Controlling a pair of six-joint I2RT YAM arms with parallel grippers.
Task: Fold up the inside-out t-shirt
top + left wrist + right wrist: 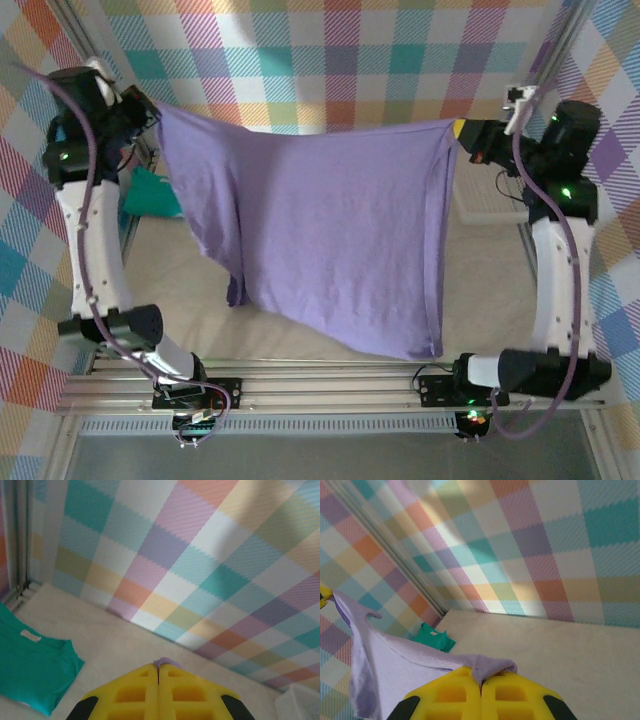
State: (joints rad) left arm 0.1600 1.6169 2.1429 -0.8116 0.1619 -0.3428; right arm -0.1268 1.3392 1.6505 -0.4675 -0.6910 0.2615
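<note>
Two pinches on one lavender t-shirt (340,240): left claw (150,108) clamped fully closed on the upper left corner, right claw (465,135) clamped fully closed on the upper right corner. Hangs spread wide between them above the counter (200,310), top edge sagging a little in the middle, left side doubled over itself in a darker fold, bottom edge drooping toward the near rail. Cannot tell whether that edge touches the counter.

Seen from the left wrist: yellow fingers (125,695) pressed flat together, a sliver of purple cloth at the tips. Seen from the right wrist: same closed yellow fingers (450,695), cloth bunched at the tips and trailing away leftward.

Off to the left on the counter, a folded teal garment (150,195), lying flat, clear of both claws.
</note>
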